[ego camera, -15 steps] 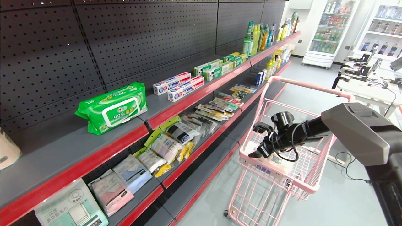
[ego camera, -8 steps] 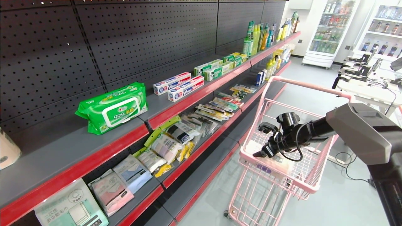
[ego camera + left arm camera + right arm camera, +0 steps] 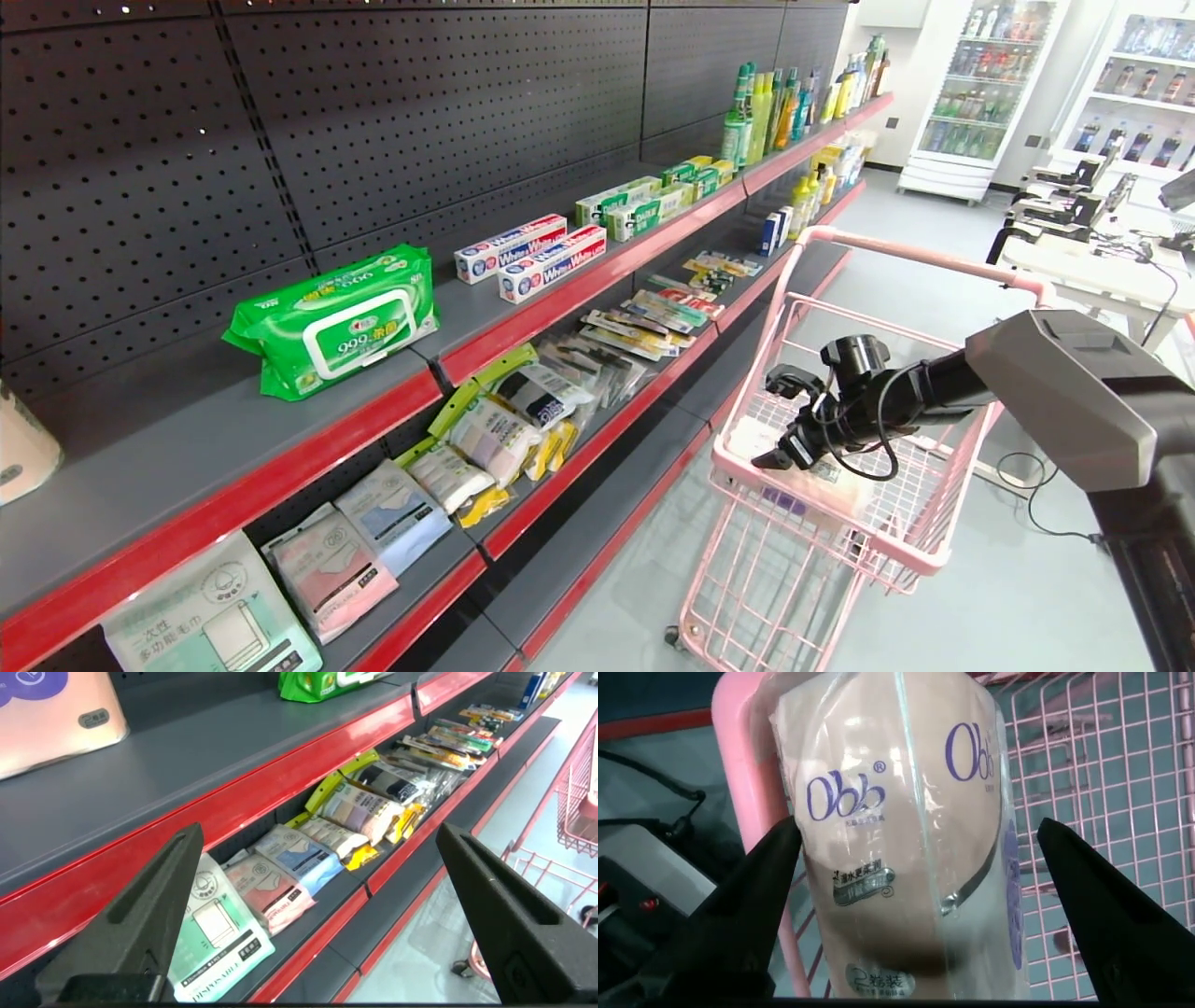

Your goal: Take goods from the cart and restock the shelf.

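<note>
A: Where is the right gripper (image 3: 773, 455)?
B: Over the pink cart (image 3: 810, 525), at the corner nearest the shelving. Its fingers (image 3: 738, 924) are spread wide, and the wrapped beige pack (image 3: 896, 859) lies between them in the basket. Whether either finger touches the film, I cannot tell.
A: How does the pack lie?
B: On its side, close against the cart's pink edge, with wire mesh beyond it.
A: And the left gripper (image 3: 308, 952)?
B: Jaws parted, nothing in them. It faces the shelving, with the tier of flat packets (image 3: 280, 873) ahead of it.
A: Any room on the top shelf (image 3: 168, 439)?
B: A bare grey stretch runs from the green wipes pack (image 3: 331, 322) to the paper roll bundle (image 3: 23, 448) at the left edge. It reaches all the way from the pegboard to the red front lip. To the right of the wipes, the toothpaste boxes (image 3: 532, 252) lie near that lip.
A: Between cart and shelving?
B: An open strip of floor (image 3: 653, 560) — the cart stands apart from the lower shelf edges, touching none of them.
</note>
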{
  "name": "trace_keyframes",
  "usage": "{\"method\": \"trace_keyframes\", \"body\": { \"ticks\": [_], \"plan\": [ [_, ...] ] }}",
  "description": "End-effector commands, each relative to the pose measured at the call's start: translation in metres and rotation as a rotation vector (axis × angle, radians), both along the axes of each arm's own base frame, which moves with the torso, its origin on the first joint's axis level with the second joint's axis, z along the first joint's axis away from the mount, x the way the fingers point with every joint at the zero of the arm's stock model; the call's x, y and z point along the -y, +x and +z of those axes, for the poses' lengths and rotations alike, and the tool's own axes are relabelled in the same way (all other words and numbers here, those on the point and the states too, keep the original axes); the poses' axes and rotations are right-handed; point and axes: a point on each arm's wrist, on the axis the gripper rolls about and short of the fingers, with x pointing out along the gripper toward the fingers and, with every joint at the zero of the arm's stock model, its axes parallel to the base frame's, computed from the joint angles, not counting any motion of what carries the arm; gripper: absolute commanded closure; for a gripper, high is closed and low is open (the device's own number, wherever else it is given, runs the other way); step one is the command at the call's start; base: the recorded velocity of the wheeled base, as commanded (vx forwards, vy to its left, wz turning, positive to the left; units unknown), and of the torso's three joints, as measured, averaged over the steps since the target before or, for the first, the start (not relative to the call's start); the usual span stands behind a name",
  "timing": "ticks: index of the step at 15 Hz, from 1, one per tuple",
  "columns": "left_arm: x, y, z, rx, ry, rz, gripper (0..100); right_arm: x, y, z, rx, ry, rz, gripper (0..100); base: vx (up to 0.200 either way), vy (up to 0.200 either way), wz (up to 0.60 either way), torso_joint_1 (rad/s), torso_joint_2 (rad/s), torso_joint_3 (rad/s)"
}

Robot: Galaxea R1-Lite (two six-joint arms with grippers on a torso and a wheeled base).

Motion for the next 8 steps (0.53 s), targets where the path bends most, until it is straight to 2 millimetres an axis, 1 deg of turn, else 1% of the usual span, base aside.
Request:
{"method": "trace_keyframes", "body": {
  "ticks": [1,5,7,8],
  "plan": [
    [0.000,0.000,0.000,-0.001,0.000,0.001,0,0.000,0.000,-0.008,-0.003,-0.027,0.032,0,0.000,0.000,0.00,0.000,0.00,0.000],
    [0.000,0.000,0.000,-0.001,0.000,0.001,0,-0.001,-0.002,-0.011,-0.001,-0.051,0.067,0,0.000,0.000,0.00,0.000,0.00,0.000],
    [0.000,0.000,0.000,-0.001,0.000,0.001,0,-0.002,-0.007,-0.022,-0.039,-0.053,0.074,0,0.000,0.000,0.00,0.000,0.00,0.000],
    [0.000,0.000,0.000,-0.001,0.000,0.001,0,-0.003,-0.007,-0.022,-0.040,-0.054,0.076,0,0.000,0.000,0.00,0.000,0.00,0.000]
  ]
}}
